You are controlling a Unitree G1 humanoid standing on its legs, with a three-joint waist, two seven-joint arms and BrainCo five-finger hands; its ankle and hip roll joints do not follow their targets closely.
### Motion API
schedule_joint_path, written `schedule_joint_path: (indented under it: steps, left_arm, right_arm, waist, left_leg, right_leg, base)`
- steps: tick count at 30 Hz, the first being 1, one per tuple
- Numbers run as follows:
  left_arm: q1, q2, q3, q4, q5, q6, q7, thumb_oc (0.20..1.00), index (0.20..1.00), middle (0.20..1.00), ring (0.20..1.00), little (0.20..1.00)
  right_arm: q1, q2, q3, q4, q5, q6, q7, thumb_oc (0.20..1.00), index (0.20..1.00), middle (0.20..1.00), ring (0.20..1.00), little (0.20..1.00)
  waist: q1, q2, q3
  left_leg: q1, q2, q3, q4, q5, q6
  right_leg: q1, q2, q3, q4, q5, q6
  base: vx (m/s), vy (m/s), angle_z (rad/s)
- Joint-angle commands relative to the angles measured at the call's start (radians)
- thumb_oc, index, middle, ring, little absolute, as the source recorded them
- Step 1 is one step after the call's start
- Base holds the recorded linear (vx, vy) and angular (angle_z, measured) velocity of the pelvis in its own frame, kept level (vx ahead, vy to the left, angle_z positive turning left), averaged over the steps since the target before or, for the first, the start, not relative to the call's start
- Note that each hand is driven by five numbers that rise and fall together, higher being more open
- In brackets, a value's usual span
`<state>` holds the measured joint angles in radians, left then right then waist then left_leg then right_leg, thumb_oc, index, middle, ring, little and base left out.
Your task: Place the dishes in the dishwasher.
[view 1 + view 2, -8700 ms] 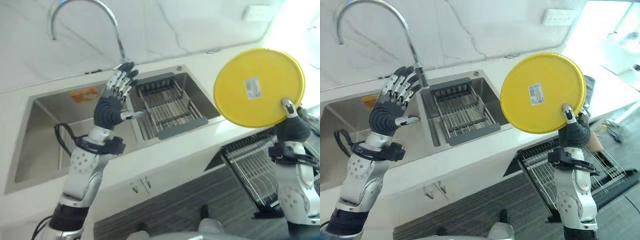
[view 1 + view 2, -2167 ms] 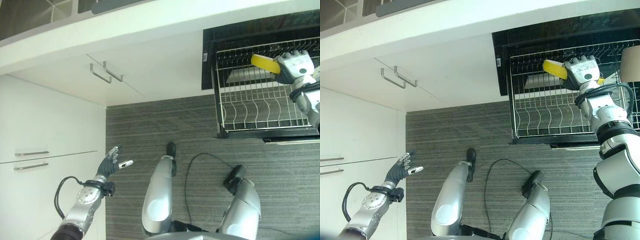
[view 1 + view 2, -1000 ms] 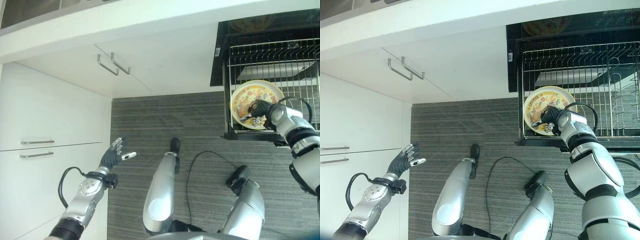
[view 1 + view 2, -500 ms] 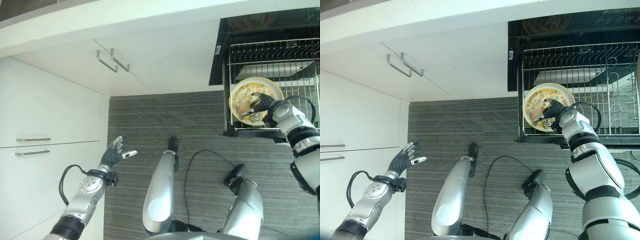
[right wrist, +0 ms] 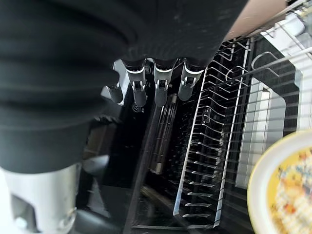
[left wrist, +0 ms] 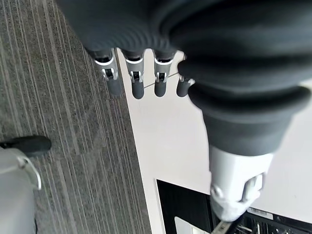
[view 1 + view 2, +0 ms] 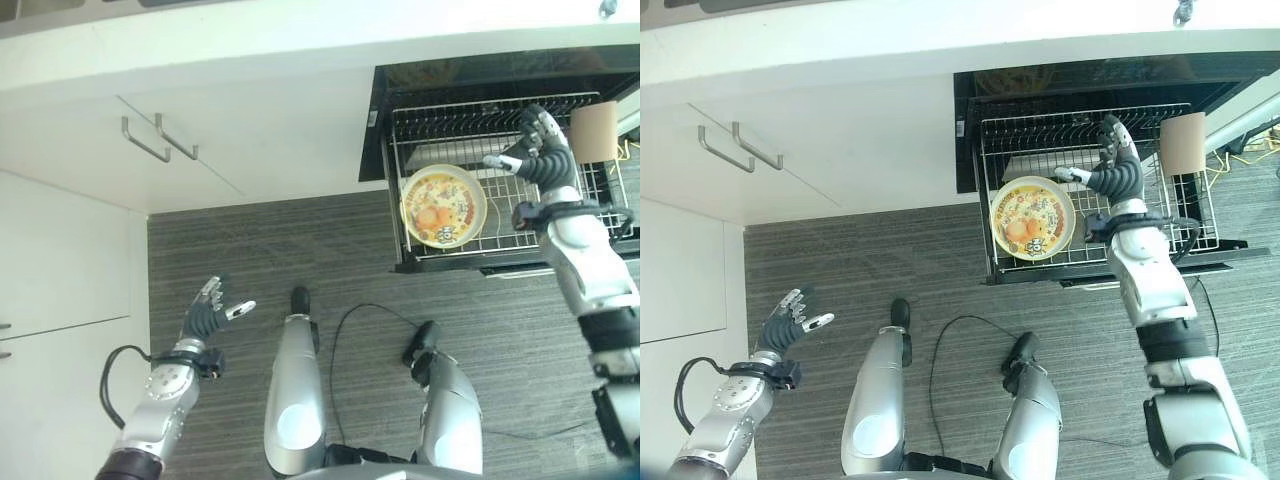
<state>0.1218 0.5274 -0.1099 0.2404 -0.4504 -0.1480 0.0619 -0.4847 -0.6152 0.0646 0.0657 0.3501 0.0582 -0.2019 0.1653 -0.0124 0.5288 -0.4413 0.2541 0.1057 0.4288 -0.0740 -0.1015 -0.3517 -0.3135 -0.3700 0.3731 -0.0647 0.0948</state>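
Nearest: my left hand [image 7: 208,310], low over the grey striped floor [image 7: 250,260] beside the white cabinet fronts. Fingers straight and fanned, thumb out to the side, holding nothing. In its wrist view the fingers [image 6: 138,83] stand in a straight row against the floor and the white cabinet panel [image 6: 170,141].

Next, to the left: white drawer fronts, and above them a cabinet door with a pair of metal bar handles [image 7: 158,138] set side by side.

Farther, to the right: the dishwasher [image 7: 970,120], open, its dark cavity under the white countertop edge [image 7: 300,45]. Its wire rack [image 7: 1180,225] is pulled out over the floor.

In the rack: one yellow plate [image 7: 1032,218] with a printed, multicoloured face. It lies flat at the rack's left end, just beside the left rim wire, face turned towards me. A curved yellow edge of it also shows in the right wrist view [image 5: 273,190].

Beside the plate: my right hand [image 7: 1114,165], over the middle of the rack, apart from the plate and touching nothing. Fingers spread and extended, thumb pointing towards the plate; it grips nothing. Its wrist view shows the fingers [image 5: 161,87] straight, above the rack's rows of tines.

Farthest: a tan, upright cup-like object [image 7: 1183,143] at the rack's far right corner.
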Motion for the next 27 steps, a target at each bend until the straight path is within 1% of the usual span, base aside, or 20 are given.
schedule_joint_path:
  steps: [1,2,3,4,5,6,7,8,9,10,12,14,15,17,18,20,22,23,25,27]
  left_arm:
    - [0.057,0.005,0.021,-0.017,0.043,-0.033,0.041,1.0,1.0,1.0,1.0,1.0]
    - [0.06,-0.009,0.028,0.002,0.046,-0.044,0.048,1.0,1.0,1.0,1.0,1.0]
    - [0.057,-0.023,0.029,0.018,0.051,-0.05,0.058,1.0,1.0,1.0,1.0,1.0]
    - [0.052,-0.05,0.027,0.052,0.054,-0.064,0.077,1.0,1.0,1.0,1.0,1.0]
    - [0.053,-0.064,0.026,0.066,0.059,-0.071,0.087,1.0,1.0,1.0,1.0,1.0]
    - [0.055,-0.089,0.027,0.096,0.068,-0.084,0.1,1.0,1.0,1.0,1.0,1.0]
    - [0.055,-0.098,0.03,0.108,0.074,-0.088,0.104,1.0,1.0,1.0,1.0,1.0]
    - [0.055,-0.105,0.031,0.117,0.082,-0.089,0.107,1.0,1.0,1.0,1.0,1.0]
    - [0.048,-0.119,0.034,0.148,0.091,-0.096,0.112,1.0,1.0,1.0,1.0,1.0]
    - [0.042,-0.133,0.034,0.186,0.101,-0.105,0.113,1.0,1.0,1.0,1.0,1.0]
    - [0.036,-0.147,0.038,0.224,0.114,-0.106,0.109,1.0,1.0,1.0,1.0,1.0]
    - [0.032,-0.159,0.045,0.269,0.129,-0.114,0.101,1.0,1.0,1.0,1.0,1.0]
    - [0.03,-0.167,0.065,0.331,0.16,-0.121,0.078,1.0,1.0,1.0,1.0,1.0]
    - [0.032,-0.172,0.073,0.352,0.169,-0.125,0.072,1.0,1.0,1.0,1.0,1.0]
    - [0.035,-0.175,0.082,0.375,0.178,-0.123,0.063,1.0,1.0,1.0,1.0,1.0]
    - [0.046,-0.178,0.095,0.397,0.2,-0.122,0.048,1.0,1.0,1.0,1.0,1.0]
    - [0.06,-0.182,0.099,0.415,0.222,-0.13,0.041,1.0,1.0,1.0,1.0,1.0]
    - [0.073,-0.184,0.104,0.424,0.229,-0.136,0.037,1.0,1.0,1.0,1.0,1.0]
    - [0.071,-0.183,0.103,0.427,0.228,-0.134,0.038,1.0,1.0,1.0,1.0,1.0]
    - [0.057,-0.182,0.09,0.442,0.22,-0.138,0.041,1.0,1.0,1.0,1.0,1.0]
  right_arm:
    - [-0.025,-0.026,-0.06,-0.051,-0.084,-0.073,-0.074,1.0,1.0,1.0,1.0,1.0]
    - [0.016,-0.015,-0.083,-0.114,-0.097,-0.098,-0.084,1.0,1.0,1.0,1.0,1.0]
    - [0.043,-0.006,-0.097,-0.157,-0.088,-0.104,-0.088,1.0,1.0,1.0,1.0,1.0]
    - [0.085,0.012,-0.116,-0.204,-0.095,-0.122,-0.077,1.0,1.0,1.0,1.0,1.0]
    - [0.111,0.017,-0.127,-0.227,-0.098,-0.132,-0.074,1.0,1.0,1.0,1.0,1.0]
    - [0.165,0.02,-0.151,-0.262,-0.068,-0.151,-0.043,1.0,1.0,1.0,1.0,1.0]
    - [0.196,0.02,-0.167,-0.282,-0.051,-0.161,-0.028,1.0,1.0,1.0,1.0,1.0]
    - [0.225,0.02,-0.183,-0.296,-0.036,-0.169,-0.022,1.0,1.0,1.0,1.0,1.0]
    - [0.266,0.02,-0.214,-0.299,-0.03,-0.192,-0.019,1.0,1.0,1.0,1.0,1.0]
    - [0.29,0.025,-0.241,-0.295,-0.048,-0.233,-0.04,1.0,1.0,1.0,1.0,1.0]
    - [0.317,0.021,-0.287,-0.281,-0.1,-0.26,-0.081,1.0,1.0,1.0,1.0,1.0]
    - [0.34,0.006,-0.327,-0.268,-0.07,-0.26,-0.097,1.0,1.0,1.0,1.0,1.0]
    - [0.393,0.019,-0.39,-0.216,-0.035,-0.25,-0.148,1.0,1.0,1.0,1.0,1.0]
    - [0.415,0.029,-0.41,-0.197,-0.05,-0.242,-0.178,1.0,1.0,1.0,1.0,1.0]
    - [0.446,0.043,-0.428,-0.175,-0.056,-0.214,-0.18,1.0,1.0,1.0,1.0,1.0]
    - [0.476,0.061,-0.441,-0.118,-0.024,-0.188,-0.186,1.0,1.0,1.0,1.0,1.0]
    - [0.491,0.089,-0.448,-0.065,0.014,-0.191,-0.192,1.0,1.0,1.0,1.0,1.0]
    - [0.508,0.131,-0.467,-0.005,0.042,-0.233,-0.231,0.2,0.2,0.2,0.2,0.2]
    - [0.507,0.136,-0.471,0.017,0.046,-0.237,-0.233,0.2,0.2,0.2,0.2,0.2]
    - [0.488,0.126,-0.467,0.098,0.07,-0.257,-0.251,0.2,0.2,0.2,0.2,0.2]
  waist:
    - [-0.003,-0.004,-0.009]
    - [-0.019,-0.012,-0.009]
    - [-0.031,-0.017,-0.009]
    - [-0.052,-0.022,-0.012]
    - [-0.063,-0.025,-0.023]
    - [-0.081,-0.033,-0.047]
    - [-0.089,-0.038,-0.06]
    - [-0.096,-0.042,-0.072]
    - [-0.11,-0.05,-0.096]
    - [-0.124,-0.051,-0.12]
    - [-0.136,-0.052,-0.154]
    - [-0.146,-0.053,-0.184]
    - [-0.161,-0.056,-0.22]
    - [-0.167,-0.055,-0.23]
    - [-0.177,-0.052,-0.241]
    - [-0.186,-0.048,-0.245]
    - [-0.19,-0.043,-0.246]
    - [-0.195,-0.028,-0.237]
    - [-0.195,-0.023,-0.234]
    - [-0.194,-0.002,-0.216]
  left_leg:
    - [0.081,0.014,0.025,-0.097,0.046,0.003]
    - [0.109,0.017,0.042,-0.113,0.048,0.002]
    - [0.133,0.019,0.056,-0.131,0.052,0.0]
    - [0.182,0.019,0.08,-0.169,0.061,-0.005]
    - [0.204,0.019,0.093,-0.193,0.067,-0.009]
    - [0.24,0.018,0.114,-0.233,0.077,-0.013]
    - [0.257,0.017,0.123,-0.251,0.08,-0.014]
    - [0.273,0.016,0.132,-0.267,0.084,-0.017]
    - [0.3,0.016,0.148,-0.289,0.088,-0.02]
    - [0.324,0.016,0.163,-0.309,0.091,-0.021]
    - [0.357,0.012,0.18,-0.332,0.094,-0.022]
    - [0.379,0.006,0.189,-0.338,0.09,-0.017]
    - [0.398,0.005,0.2,-0.324,0.074,-0.013]
    - [0.404,0.004,0.203,-0.317,0.067,-0.012]
    - [0.413,0.004,0.206,-0.304,0.058,-0.01]
    - [0.429,0.004,0.209,-0.288,0.047,-0.008]
    - [0.436,0.006,0.211,-0.274,0.041,-0.008]
    - [0.422,0.009,0.204,-0.236,0.034,-0.013]
    - [0.414,0.01,0.203,-0.231,0.039,-0.015]
    - [0.387,0.018,0.195,-0.203,0.042,-0.025]
  right_leg:
    - [0.054,-0.007,0.029,0.043,-0.035,0.035]
    - [0.079,0.001,0.034,0.018,-0.027,0.04]
    - [0.103,0.01,0.035,-0.006,-0.022,0.041]
    - [0.145,0.024,0.041,-0.053,-0.013,0.043]
    - [0.165,0.032,0.043,-0.082,-0.006,0.045]
    - [0.199,0.046,0.047,-0.135,0.008,0.049]
    - [0.216,0.052,0.049,-0.158,0.014,0.052]
    - [0.231,0.057,0.05,-0.179,0.021,0.055]
    - [0.255,0.063,0.052,-0.209,0.033,0.061]
    - [0.271,0.066,0.05,-0.225,0.04,0.064]
    - [0.299,0.067,0.046,-0.247,0.049,0.068]
    - [0.316,0.07,0.049,-0.251,0.047,0.068]
    - [0.34,0.073,0.05,-0.249,0.038,0.066]
    - [0.345,0.075,0.054,-0.246,0.034,0.064]
    - [0.353,0.075,0.059,-0.24,0.029,0.062]
    - [0.366,0.077,0.066,-0.232,0.02,0.056]
    - [0.374,0.079,0.069,-0.225,0.012,0.051]
    - [0.371,0.08,0.072,-0.203,0.0,0.042]
    - [0.365,0.079,0.071,-0.199,0.003,0.039]
    - [0.341,0.076,0.068,-0.169,-0.006,0.03]
  base:
    - [0.01,0.054,-0.15]
    - [0.01,0.068,-0.17]
    - [0.02,0.126,-0.17]
    - [0.02,0.137,-0.25]
    - [0.04,0.152,-0.35]
    - [0.03,0.093,-0.41]
    - [0.03,0.065,-0.35]
    - [0.02,0.036,-0.34]
    - [0.04,0.042,-0.22]
    - [0.05,0.039,-0.17]
    - [0.07,0.022,-0.12]
    - [0.1,-0.032,-0.14]
    - [0.11,-0.066,-0.09]
    - [0.09,-0.069,-0.08]
    - [0.09,-0.075,-0.07]
    - [0.1,-0.088,-0.1]
    - [0.08,-0.112,-0.18]
    - [0.04,-0.108,-0.15]
    - [0.0,-0.053,-0.07]
    - [-0.07,-0.022,-0.06]
